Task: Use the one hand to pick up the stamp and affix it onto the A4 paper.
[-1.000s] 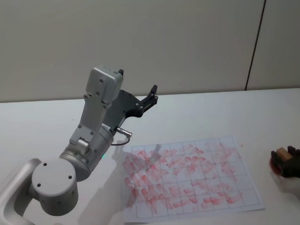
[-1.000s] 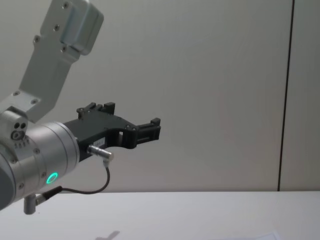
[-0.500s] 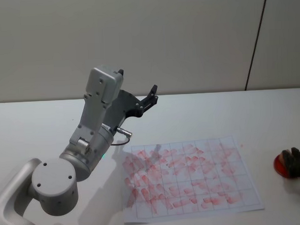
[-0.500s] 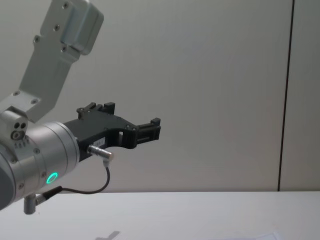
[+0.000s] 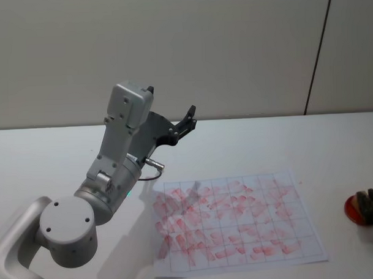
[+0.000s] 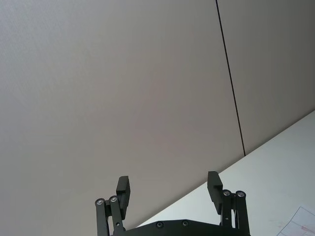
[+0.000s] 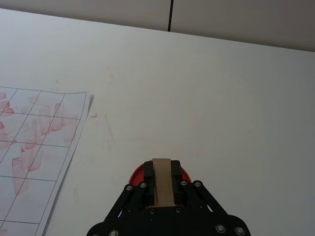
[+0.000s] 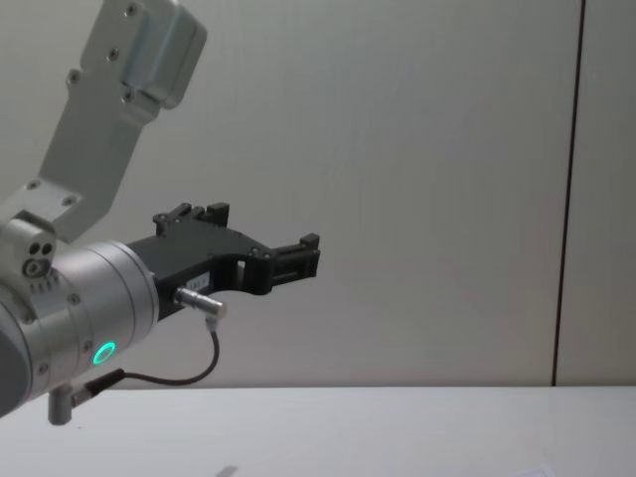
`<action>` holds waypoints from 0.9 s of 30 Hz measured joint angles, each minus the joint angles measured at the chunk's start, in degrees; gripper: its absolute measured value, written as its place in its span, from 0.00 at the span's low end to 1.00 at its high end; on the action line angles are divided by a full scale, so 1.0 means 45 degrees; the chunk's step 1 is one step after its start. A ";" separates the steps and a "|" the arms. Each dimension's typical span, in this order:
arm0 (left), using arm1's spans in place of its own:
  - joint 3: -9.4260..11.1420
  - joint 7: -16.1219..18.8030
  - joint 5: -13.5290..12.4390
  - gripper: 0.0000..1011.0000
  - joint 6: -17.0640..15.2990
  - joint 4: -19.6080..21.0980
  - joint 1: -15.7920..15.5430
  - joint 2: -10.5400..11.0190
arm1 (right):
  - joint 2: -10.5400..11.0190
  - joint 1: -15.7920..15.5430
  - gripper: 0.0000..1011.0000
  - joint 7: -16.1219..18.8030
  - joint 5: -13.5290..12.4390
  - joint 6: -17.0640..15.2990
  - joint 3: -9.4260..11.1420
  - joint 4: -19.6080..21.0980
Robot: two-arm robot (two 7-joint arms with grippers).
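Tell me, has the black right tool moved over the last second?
Yes. The black right tool shifted rightward, away from the red-stamped white A4 paper.

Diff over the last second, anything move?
The right gripper, fingers closing on the stamp, came down and shifted slightly toward the robot's right, lowering over the red pad. The stamp was newly grasped; nothing was let go. The left gripper stayed raised with its fingers open, and the paper did not move.
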State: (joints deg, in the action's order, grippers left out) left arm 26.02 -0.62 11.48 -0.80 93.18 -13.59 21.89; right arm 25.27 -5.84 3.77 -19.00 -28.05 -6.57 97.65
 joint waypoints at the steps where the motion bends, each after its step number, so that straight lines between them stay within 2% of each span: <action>1: 0.0000 0.0000 0.0000 0.99 0.0000 0.0000 0.0000 0.0000 | 0.0000 -0.0007 0.19 -0.0007 -0.0017 0.0000 0.0006 -0.0010; 13: 0.0000 0.0000 0.0000 0.99 0.0000 0.0000 0.0000 0.0000 | 0.0050 -0.0157 0.19 -0.0123 0.0000 0.0166 0.0082 0.0158; 27: 0.0000 0.0000 0.0000 0.99 0.0000 0.0000 0.0000 0.0000 | 0.0242 -0.0037 0.19 -0.0183 0.0580 0.0934 0.0272 0.1444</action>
State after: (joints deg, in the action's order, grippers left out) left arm 26.02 -0.62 11.48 -0.80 93.18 -13.59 21.90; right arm 26.36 -6.00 2.95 -16.39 -23.85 -5.35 104.15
